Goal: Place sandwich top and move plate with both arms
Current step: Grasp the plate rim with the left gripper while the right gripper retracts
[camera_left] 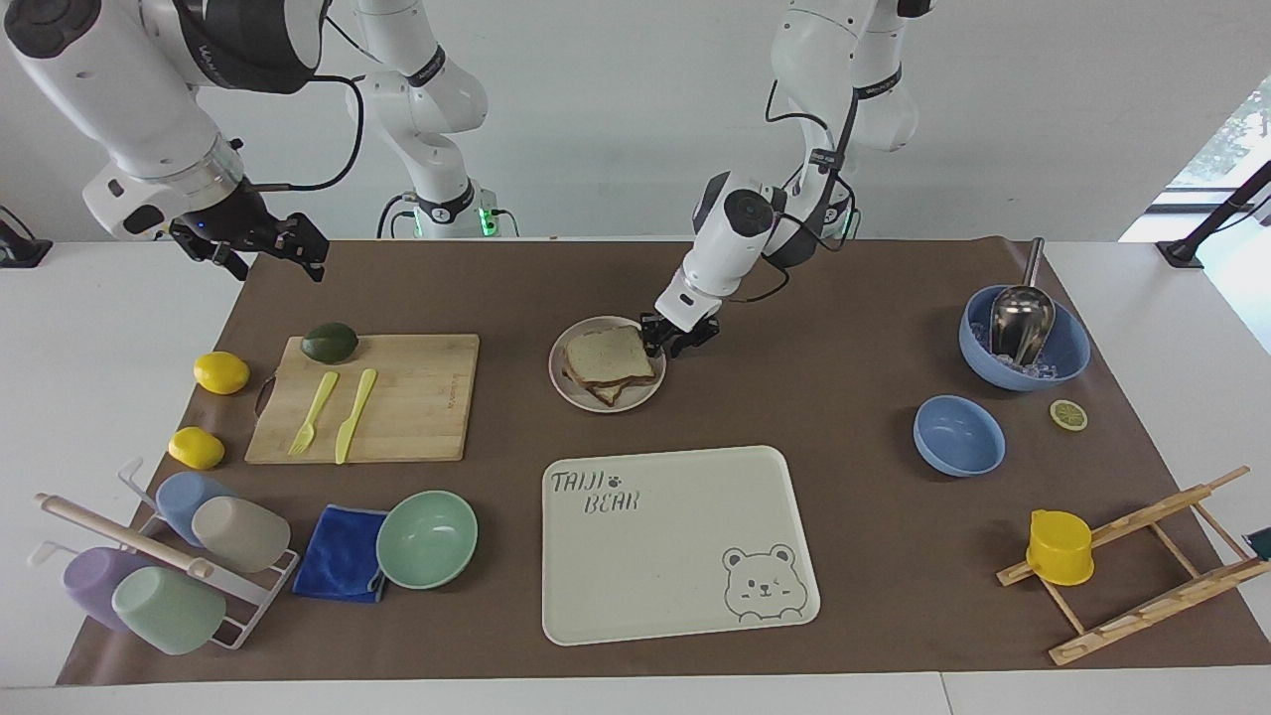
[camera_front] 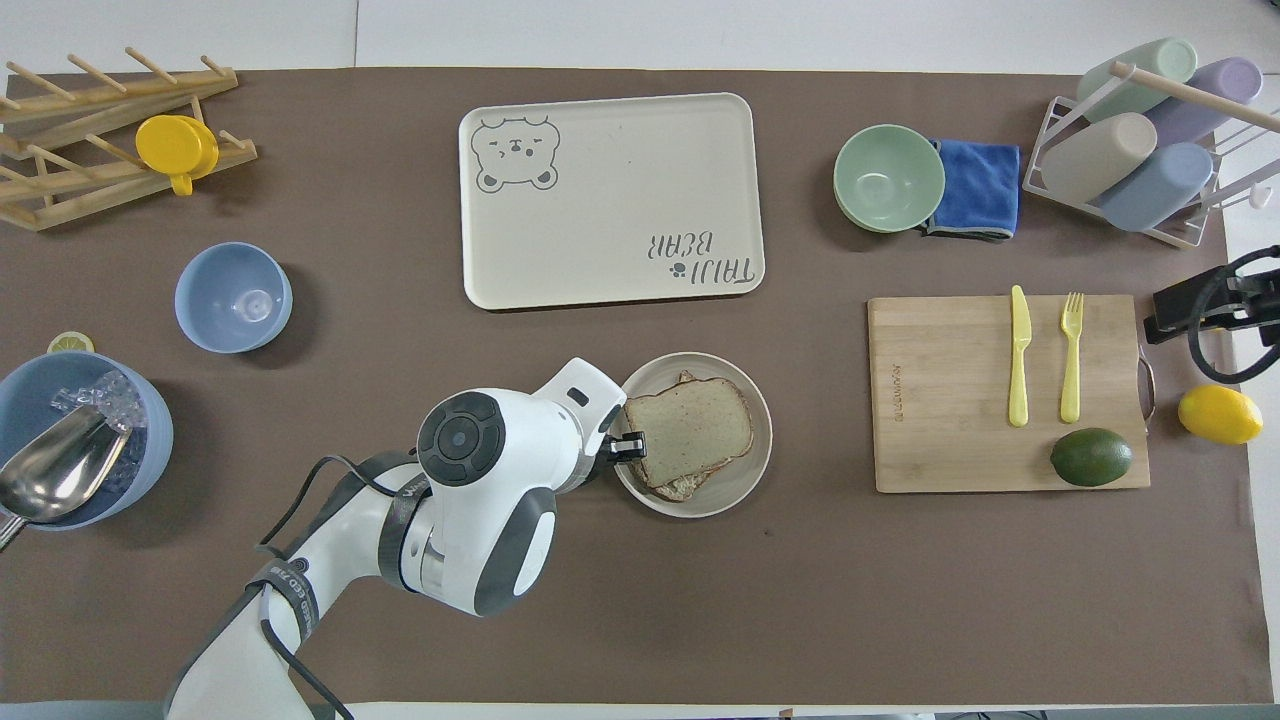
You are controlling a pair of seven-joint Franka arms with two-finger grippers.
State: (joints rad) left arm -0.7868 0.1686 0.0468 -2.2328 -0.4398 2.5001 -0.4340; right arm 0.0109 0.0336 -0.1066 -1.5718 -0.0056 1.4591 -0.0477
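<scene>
The sandwich top (camera_left: 608,356) lies flat on the lower slice on the round beige plate (camera_left: 568,389), between the robots and the bear tray. It also shows in the overhead view (camera_front: 690,428), on the plate (camera_front: 745,470). My left gripper (camera_left: 678,338) is low at the plate's rim on the left arm's side, half shut and still closing, and holds nothing; it also shows in the overhead view (camera_front: 628,447). My right gripper (camera_left: 266,250) is open, empty and raised over the mat's edge at the right arm's end, beside the cutting board (camera_left: 372,397).
The cream bear tray (camera_left: 675,541) lies farther from the robots than the plate. The cutting board holds an avocado (camera_left: 330,342), a yellow fork and a knife. Two lemons, a cup rack, a blue cloth and a mint bowl (camera_left: 427,538) are at the right arm's end; blue bowls and a wooden rack are at the left arm's end.
</scene>
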